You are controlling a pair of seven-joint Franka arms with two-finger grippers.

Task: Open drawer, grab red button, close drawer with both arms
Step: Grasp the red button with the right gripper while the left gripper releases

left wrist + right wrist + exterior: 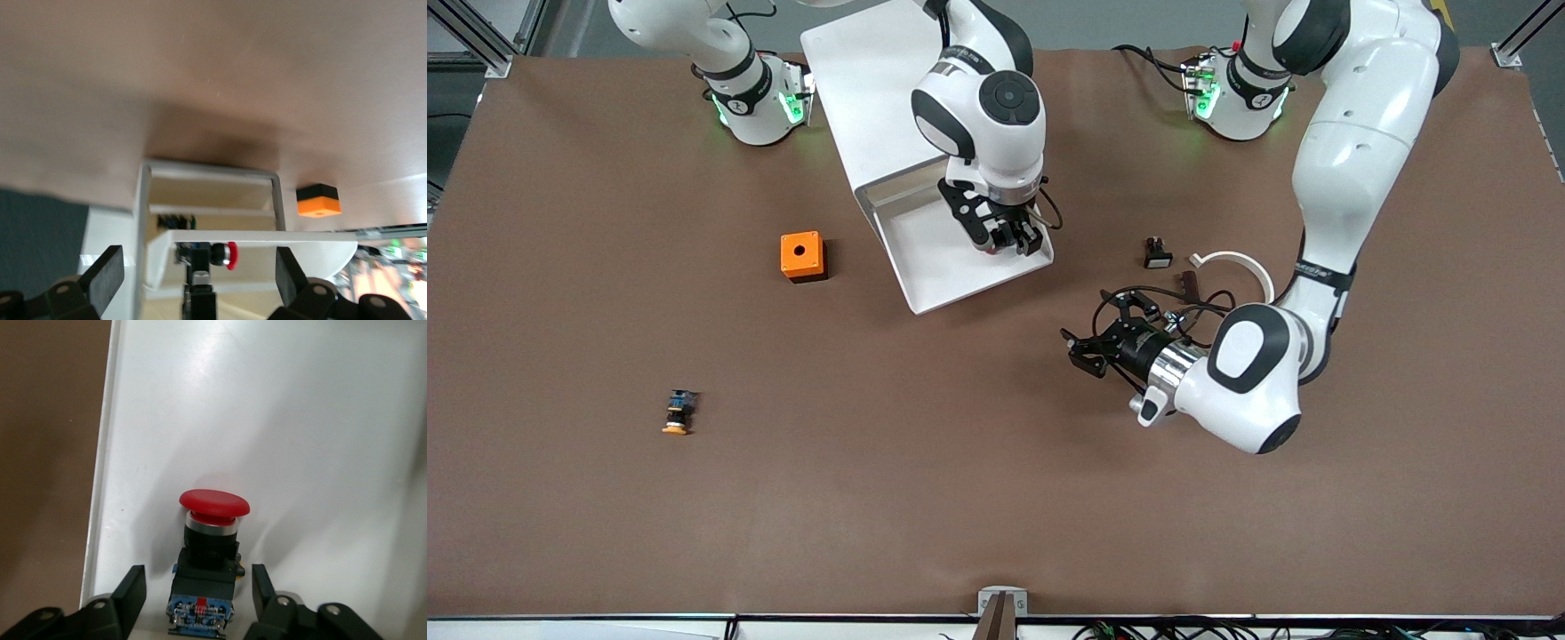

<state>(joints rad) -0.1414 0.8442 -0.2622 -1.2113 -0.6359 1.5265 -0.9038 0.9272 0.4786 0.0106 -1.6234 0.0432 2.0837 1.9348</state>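
While the brown table (925, 498) carries the cabinet, the drawer (951, 267) stands pulled out. Right tool (199, 587) is released, fingers flanking the button (207, 547) in the drawer. Left tool (200, 280), released, faces the drawer; only the right wrist view shows the button's blue base

My bench is one big table (871, 516) covered edge to edge in a matte brown sheet that wrinkles a bit along the edge where the bases stand. Aluminium frame posts (480, 40) stand at the corners on that edge, with grey floor (1138, 22) showing past them. On the edge nearest the front camera there's a small metal bracket (1002, 604), with a tangle of cables (1227, 629) along the rail. Lighting is even and soft, with only faint shadows.
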